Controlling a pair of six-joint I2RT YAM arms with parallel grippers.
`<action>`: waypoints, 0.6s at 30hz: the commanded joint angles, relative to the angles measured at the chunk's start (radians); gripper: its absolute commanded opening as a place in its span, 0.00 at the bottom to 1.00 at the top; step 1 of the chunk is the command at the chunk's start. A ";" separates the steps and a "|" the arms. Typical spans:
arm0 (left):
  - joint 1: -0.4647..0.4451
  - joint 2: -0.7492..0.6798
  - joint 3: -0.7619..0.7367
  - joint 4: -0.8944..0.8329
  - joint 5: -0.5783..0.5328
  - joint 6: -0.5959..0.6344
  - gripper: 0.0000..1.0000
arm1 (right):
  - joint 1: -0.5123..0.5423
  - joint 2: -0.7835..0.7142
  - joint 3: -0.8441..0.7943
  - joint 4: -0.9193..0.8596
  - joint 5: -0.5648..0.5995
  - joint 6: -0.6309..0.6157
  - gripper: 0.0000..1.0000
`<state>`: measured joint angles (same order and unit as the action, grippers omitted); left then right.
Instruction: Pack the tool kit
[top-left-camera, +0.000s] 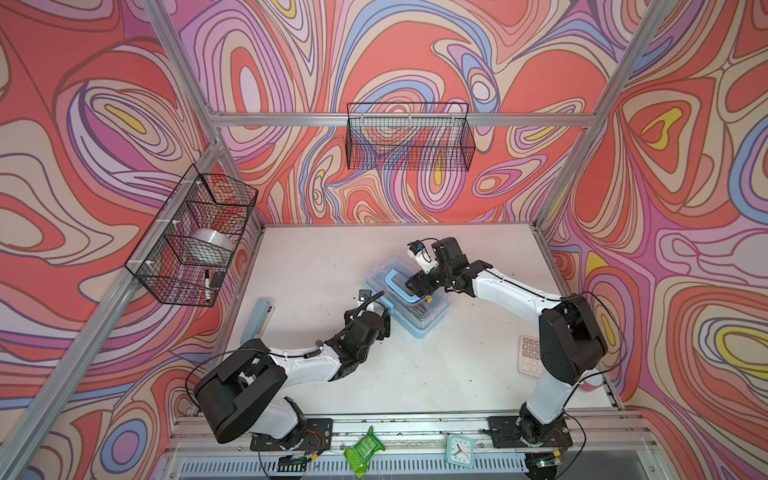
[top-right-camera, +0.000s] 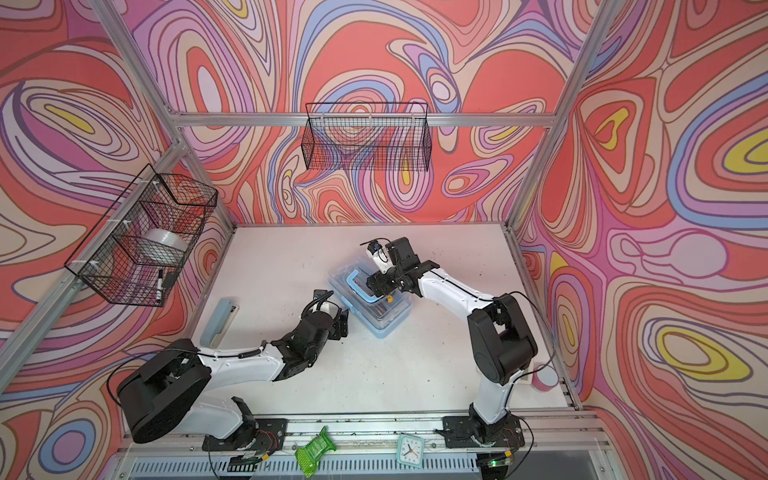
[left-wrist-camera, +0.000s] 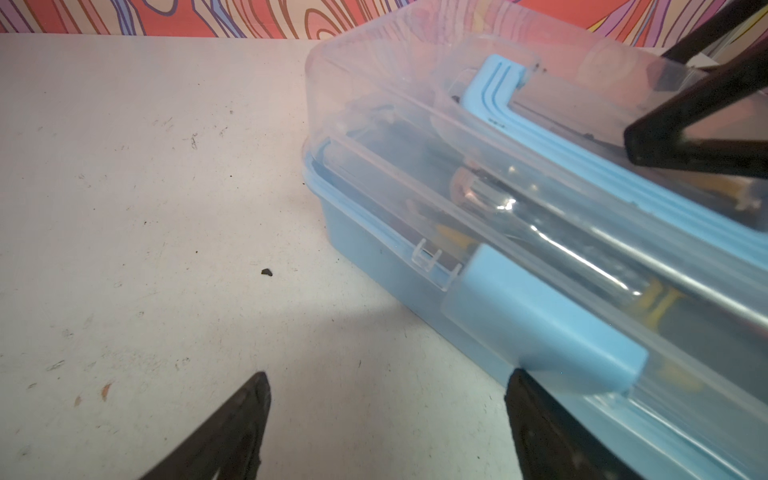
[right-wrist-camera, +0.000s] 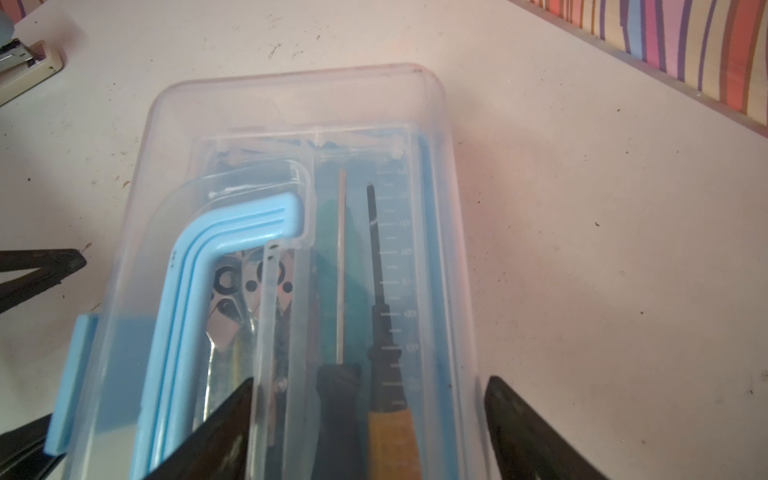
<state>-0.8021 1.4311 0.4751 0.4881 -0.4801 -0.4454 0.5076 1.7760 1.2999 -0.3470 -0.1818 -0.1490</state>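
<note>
Both top views: mounted high at front, tilted down toward back wall. Wide, distant; whole table (top-left-camera: 457, 374), both arms, tool kit (top-left-camera: 419, 322) small near centre. Pair nearly identical, slight sideways shift.
Left wrist view: low, close, facing tool kit's latch (left-wrist-camera: 540, 332) side across table.
Right wrist view: right above tool kit, looking down through clear lid (right-wrist-camera: 291, 104), very near.
Wrist views share lid, blue handle (right-wrist-camera: 187, 291), latch.
</note>
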 joint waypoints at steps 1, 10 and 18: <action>0.014 -0.026 -0.009 -0.021 0.040 0.002 0.89 | -0.006 0.001 -0.019 -0.034 0.118 0.021 0.88; 0.024 -0.026 -0.012 -0.018 0.079 -0.005 0.89 | -0.006 -0.060 0.019 0.001 0.220 0.062 0.89; 0.034 -0.029 -0.015 -0.013 0.098 -0.016 0.89 | -0.005 -0.064 0.068 -0.042 0.230 0.067 0.80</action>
<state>-0.7769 1.4208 0.4747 0.4805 -0.3916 -0.4496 0.5182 1.7363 1.3418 -0.3733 -0.0032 -0.0879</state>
